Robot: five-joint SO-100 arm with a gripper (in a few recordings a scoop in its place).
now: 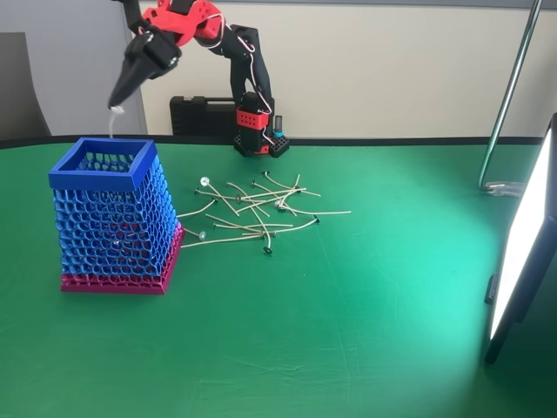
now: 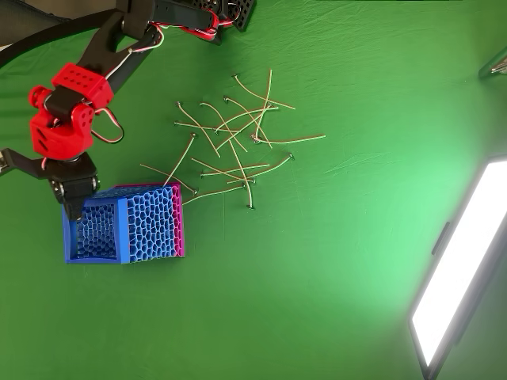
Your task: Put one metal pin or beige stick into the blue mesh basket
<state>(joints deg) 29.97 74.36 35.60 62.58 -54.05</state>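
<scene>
The blue mesh basket [image 1: 113,218] [image 2: 123,229] stands upright on the green table at the left, its magenta base down. My red and black gripper [image 1: 118,96] [image 2: 74,210] hangs just above the rim's back left corner, pointing more sideways than down. It is shut on a thin pale pin [image 1: 113,122] that dangles from its tip, the lower end reaching the basket's opening. Several more metal pins and beige sticks [image 1: 257,209] [image 2: 234,142] lie scattered on the cloth to the right of the basket.
The arm's base [image 1: 258,135] and a black case [image 1: 202,113] sit at the table's back edge. A bright light panel [image 1: 526,239] [image 2: 459,269] stands at the right, with a metal pole [image 1: 509,96] behind it.
</scene>
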